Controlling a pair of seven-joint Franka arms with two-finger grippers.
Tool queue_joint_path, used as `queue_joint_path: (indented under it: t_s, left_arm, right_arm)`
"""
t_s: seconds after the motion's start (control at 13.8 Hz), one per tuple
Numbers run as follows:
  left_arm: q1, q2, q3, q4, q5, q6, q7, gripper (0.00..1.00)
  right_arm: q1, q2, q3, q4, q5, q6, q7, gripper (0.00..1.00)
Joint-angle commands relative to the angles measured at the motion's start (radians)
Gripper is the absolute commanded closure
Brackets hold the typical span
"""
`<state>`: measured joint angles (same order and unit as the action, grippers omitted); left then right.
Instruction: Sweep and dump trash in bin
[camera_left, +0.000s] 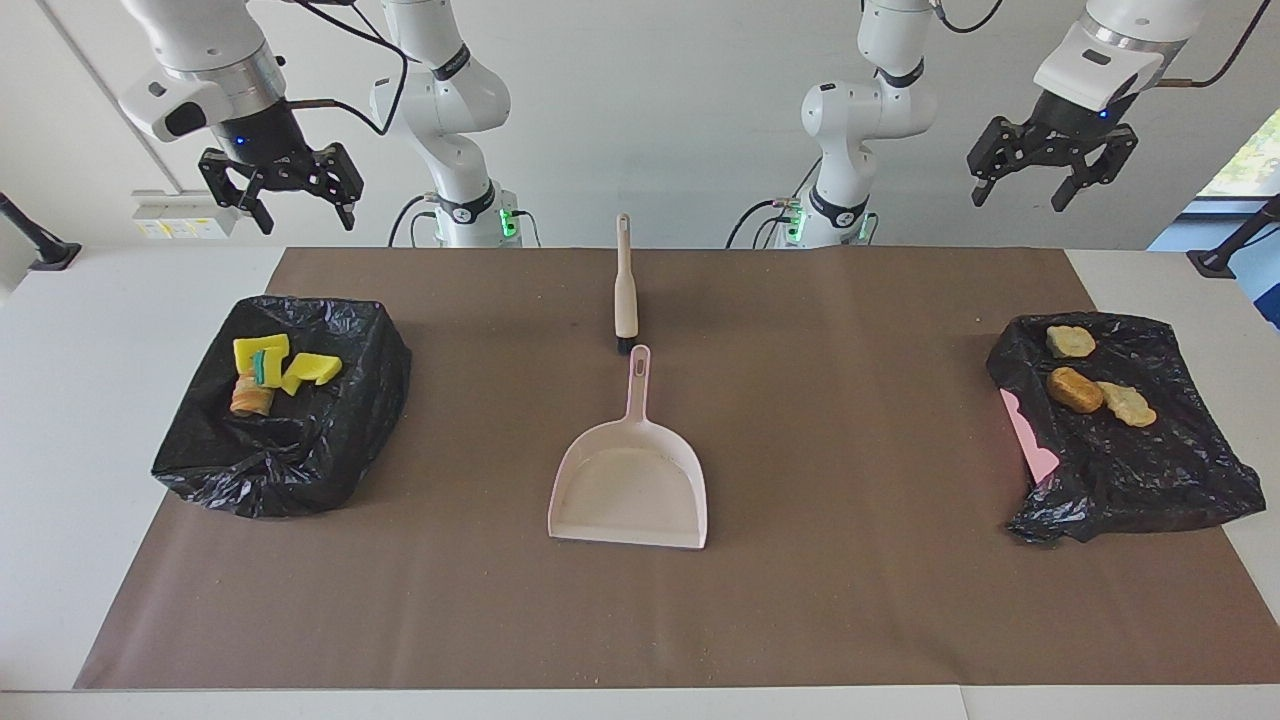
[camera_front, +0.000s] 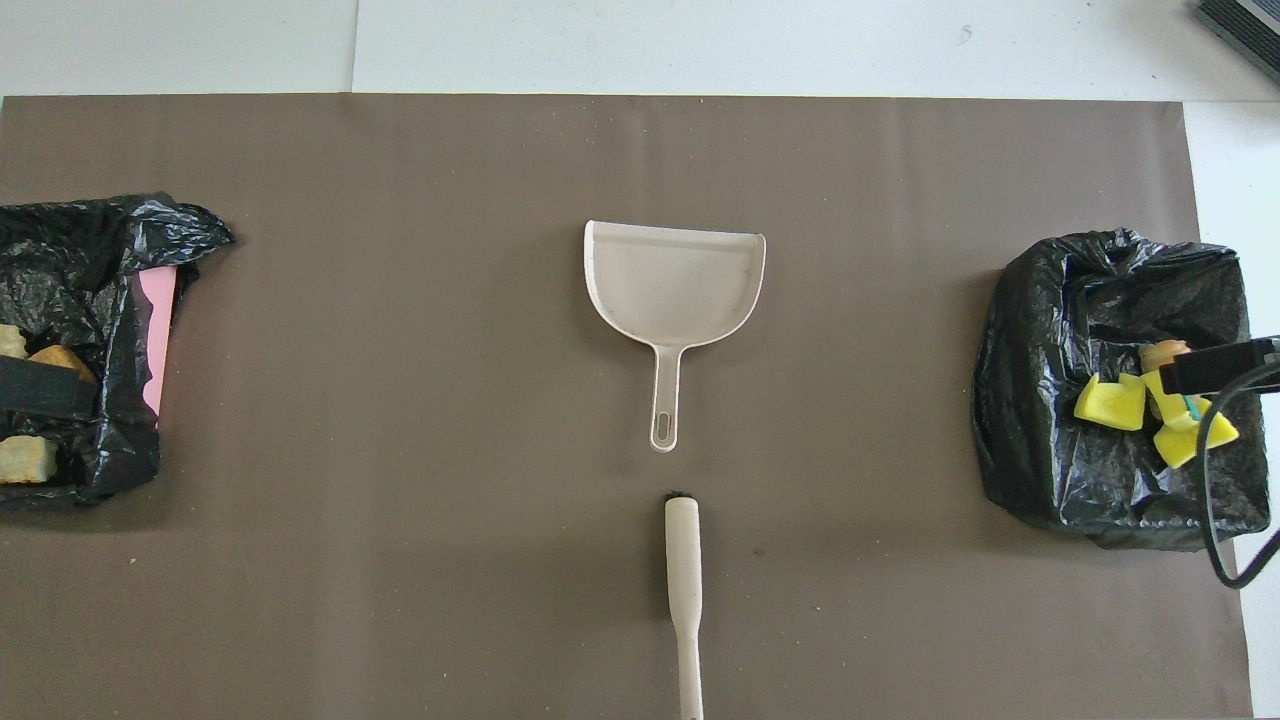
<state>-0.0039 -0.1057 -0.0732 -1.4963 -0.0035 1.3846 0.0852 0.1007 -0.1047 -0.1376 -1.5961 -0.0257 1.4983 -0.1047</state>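
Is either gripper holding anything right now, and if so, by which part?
Nothing is held. The left gripper and right gripper hang open and empty in the air, while the brush and dustpan lie untouched on the mat.

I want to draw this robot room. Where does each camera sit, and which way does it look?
Facing view: high up across the table, looking at the robots; both arms show, left gripper and right gripper raised, open.
Overhead view: high above the robots' end, looking steeply down; only a dark gripper tip shows at each side edge.
Both share the dustpan, brush and both black-bagged bins, turned half around.
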Motion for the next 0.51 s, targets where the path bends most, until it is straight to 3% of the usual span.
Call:
queue_joint_path:
  t_s: [0.0,0.44]
  left_arm:
    - [0.013,0.007,-0.007,0.021,-0.015,-0.010,0.013,0.00]
    - [0.003,0.004,0.022,0.022,-0.009,-0.015,0.038,0.00]
  right_arm:
    - [-0.007,-0.020,0.003,-0.027,0.003,0.013,-0.020,0.00]
    - [-0.004,-0.015,0.004,-0.015,0.013,0.007,-0.021,0.00]
